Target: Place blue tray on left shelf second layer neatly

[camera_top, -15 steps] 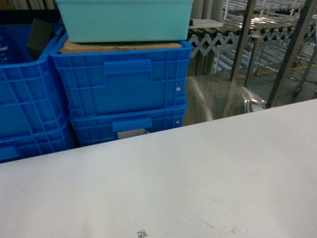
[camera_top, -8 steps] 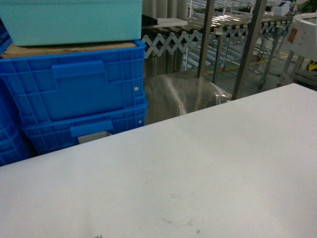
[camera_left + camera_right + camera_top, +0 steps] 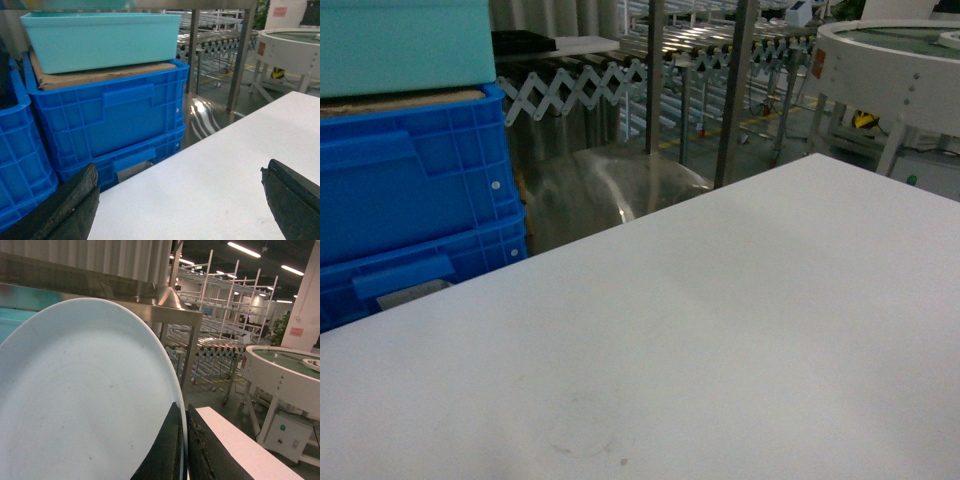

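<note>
Pick is done, place is not — the blue tray [image 3: 85, 400] is off the tabletop [image 3: 720, 330] and clamped by its rim in the right end effector [image 3: 183, 450], whose dark fingers are clenched tight on either side of the edge. It fills the right wrist view, tilted up on edge, pale and smooth with a few faint scuffs, round with a thin raised lip. The left end effector [image 3: 180, 205] is released and carries nothing: its two black, rough-textured fingertips stand wide apart over bare white tabletop. Neither arm nor the tray shows in the head view; only the matte white tabletop with a faint ring mark near the front. Left to do, as I judge it: get to the rack, level the tray and slide it onto the second tier squarely. The left shelf itself I can't pin down — a brushed stainless rail [image 3: 100, 297] and post sit just behind the tray in the right wrist view, but which tier that is I cannot tell. Beside the tabletop: ribbed blue moulded crates [image 3: 110, 120], stacked, with a cardboard sheet and a smooth teal box [image 3: 100, 37] on top. Behind: an expanding roller conveyor [image 3: 590, 75] and a round white carousel [image 3: 890, 65].
</note>
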Robot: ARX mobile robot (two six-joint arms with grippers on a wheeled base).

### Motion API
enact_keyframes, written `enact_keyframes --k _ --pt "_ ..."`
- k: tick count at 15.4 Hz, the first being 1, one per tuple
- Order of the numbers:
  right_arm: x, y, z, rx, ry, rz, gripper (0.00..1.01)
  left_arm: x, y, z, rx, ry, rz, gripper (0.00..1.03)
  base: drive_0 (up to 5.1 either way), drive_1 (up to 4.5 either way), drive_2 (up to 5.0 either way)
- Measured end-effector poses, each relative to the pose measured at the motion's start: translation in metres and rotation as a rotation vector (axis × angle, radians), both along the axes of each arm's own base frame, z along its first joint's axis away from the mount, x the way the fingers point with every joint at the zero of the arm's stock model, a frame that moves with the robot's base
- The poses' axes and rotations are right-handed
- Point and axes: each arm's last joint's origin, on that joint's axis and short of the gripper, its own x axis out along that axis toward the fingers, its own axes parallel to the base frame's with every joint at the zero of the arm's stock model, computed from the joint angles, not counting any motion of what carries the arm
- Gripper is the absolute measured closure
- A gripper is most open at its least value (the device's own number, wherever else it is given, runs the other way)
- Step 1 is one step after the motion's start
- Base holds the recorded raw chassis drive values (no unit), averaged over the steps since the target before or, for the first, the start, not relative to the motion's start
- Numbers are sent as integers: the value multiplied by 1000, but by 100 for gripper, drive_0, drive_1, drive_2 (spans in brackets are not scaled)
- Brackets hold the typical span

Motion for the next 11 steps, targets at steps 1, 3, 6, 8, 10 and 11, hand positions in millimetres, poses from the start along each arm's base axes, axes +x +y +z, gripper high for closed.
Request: enact_keyframes --k 1,3,6,8,10,11 --pt "0 0 0 0 0 0 99 0 0 0 0 0 0 5 -157 -157 -157" --pt "0 0 0 0 0 0 99 0 0 0 0 0 0 5 -157 -157 -157" --pt "0 0 0 0 0 0 99 0 0 0 0 0 0 5 -157 -157 -157" --pt "0 0 0 0 0 0 99 0 0 0 0 0 0 5 -157 -157 -157" --pt "0 0 0 0 0 0 99 0 0 0 0 0 0 5 -157 -157 -157" --pt "0 0 0 0 0 0 99 0 0 0 0 0 0 5 -157 -157 -157"
